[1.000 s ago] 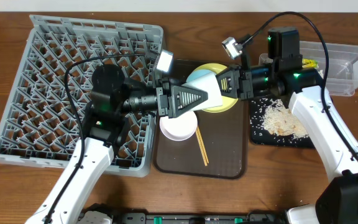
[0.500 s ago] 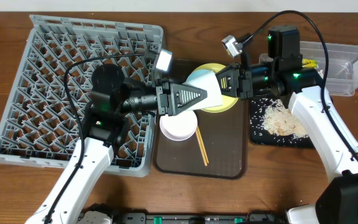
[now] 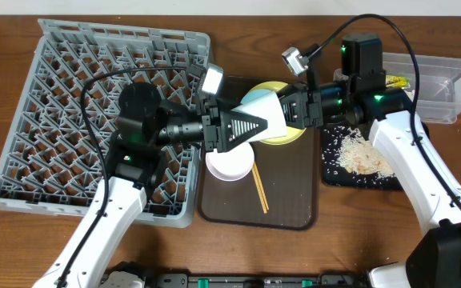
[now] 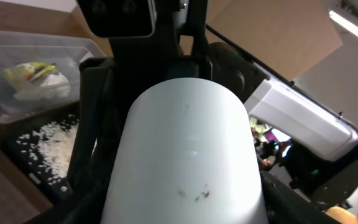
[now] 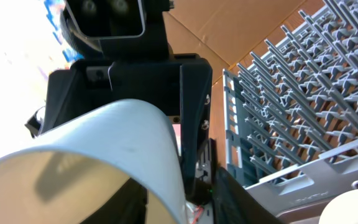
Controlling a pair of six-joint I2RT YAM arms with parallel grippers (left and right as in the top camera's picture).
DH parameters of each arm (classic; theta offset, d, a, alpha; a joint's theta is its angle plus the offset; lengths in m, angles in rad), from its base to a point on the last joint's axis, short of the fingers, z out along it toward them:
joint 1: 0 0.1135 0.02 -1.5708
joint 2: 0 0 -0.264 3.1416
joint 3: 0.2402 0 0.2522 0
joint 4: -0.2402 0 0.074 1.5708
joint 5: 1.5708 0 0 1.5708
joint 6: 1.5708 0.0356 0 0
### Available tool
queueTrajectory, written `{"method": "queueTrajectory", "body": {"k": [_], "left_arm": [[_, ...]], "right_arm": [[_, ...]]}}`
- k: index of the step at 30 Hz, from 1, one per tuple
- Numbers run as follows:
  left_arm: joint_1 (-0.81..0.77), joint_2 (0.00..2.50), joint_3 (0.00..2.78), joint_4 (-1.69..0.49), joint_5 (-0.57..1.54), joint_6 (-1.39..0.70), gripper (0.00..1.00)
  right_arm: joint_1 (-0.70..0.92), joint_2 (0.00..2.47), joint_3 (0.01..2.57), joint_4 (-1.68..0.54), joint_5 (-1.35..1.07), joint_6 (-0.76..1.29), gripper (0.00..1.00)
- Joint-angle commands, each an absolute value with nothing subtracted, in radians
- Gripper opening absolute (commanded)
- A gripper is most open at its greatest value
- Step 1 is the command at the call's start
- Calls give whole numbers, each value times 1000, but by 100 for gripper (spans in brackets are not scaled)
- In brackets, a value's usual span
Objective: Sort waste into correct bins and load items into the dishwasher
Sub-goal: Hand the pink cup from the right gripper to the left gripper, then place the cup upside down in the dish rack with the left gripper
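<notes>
White cup: raised off the table (image 3: 358, 232), tipped on its side between the two grippers, above the left half of the yellow plate (image 3: 290, 134). In the left wrist view its base and outer wall fill the middle of the picture; in the right wrist view its open rim faces the camera.

Left gripper (image 3: 256, 125): reaches in from the rack side, fingers spread wide and closed against the cup's outer wall.

Right gripper (image 3: 288, 110): meets the cup from the opposite side, at the rim. The cup's wall runs down between its fingers, but whether they press on it cannot be told.

Yellow plate: at the far end of the brown tray (image 3: 290, 200), partly hidden by the cup and both grippers.

White bowl (image 3: 229, 164): upright on the brown tray, at its left edge, just below the left gripper.

Chopsticks (image 3: 259, 190): lying together on the brown tray, just right of the white bowl.

Dish rack (image 3: 70, 96): left of the brown tray, touching it.

Black tray (image 3: 330, 172): right of the brown tray, with rice (image 3: 360, 154) piled in it.

Clear tub (image 3: 446, 88): beyond the black tray, holding the wrapper (image 3: 396, 81) and the tissue (image 4: 55, 81).
</notes>
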State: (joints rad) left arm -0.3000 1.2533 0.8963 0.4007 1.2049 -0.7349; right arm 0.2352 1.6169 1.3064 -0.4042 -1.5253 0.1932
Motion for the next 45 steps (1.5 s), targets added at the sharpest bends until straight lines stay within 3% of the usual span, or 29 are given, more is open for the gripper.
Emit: {"method": "queueTrajectory", "body": {"k": [1,12,14,17,26,33,38,45], "left_arm": [[-269,1256,911,371,1211,-630,25],[-73,1255,911,170,1211,-435,21],[-38,1254,911,104,1181,-368,15],[10,1251,911,-22,1068,-264,6],[128,1168,944,-413,628,-149,6],[191,1094,1044,-827,122,-150,6],[198,1115,1046,-934,53,-150,6],[198,1226,1045,-964,11,-150,6]], "right_arm": [[233,1617,1310,-404,-1543,186,38],[132,1617,1309,-412,-1510,186,38],[129,1617,1309,-429,-1459,186,38],[130,1617,1309,-471,-1349,186,37],[129,1612,1310,-665,-991,127,28],[130,1556,1340,-904,-628,34,26],[130,1474,1351,-986,-437,20,31],[130,1417,1351,-1021,-408,2,34]]}}
